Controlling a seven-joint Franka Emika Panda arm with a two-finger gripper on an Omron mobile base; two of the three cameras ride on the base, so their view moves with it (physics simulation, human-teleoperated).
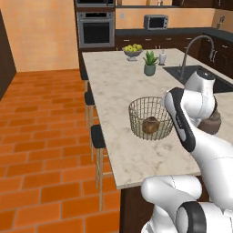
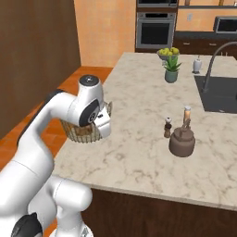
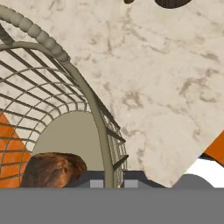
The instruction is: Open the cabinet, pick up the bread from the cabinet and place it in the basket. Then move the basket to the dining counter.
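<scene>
The tool [image 3: 109, 183] is clamped narrow on the wire rim of the basket [image 1: 150, 117], which is held above the pale counter [image 1: 123, 100] with the bread [image 1: 150, 124] inside.

Orange brick floor [image 1: 41, 136], peach walls [image 1: 41, 32], black stools [image 1: 97, 135], wall oven [image 1: 96, 29].

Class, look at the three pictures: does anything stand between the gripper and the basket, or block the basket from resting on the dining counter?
Nothing visible does. The gripper is shut on the basket at its rim wire, and the basket, with the bread inside, is still held above the dining counter near its edge.
</scene>
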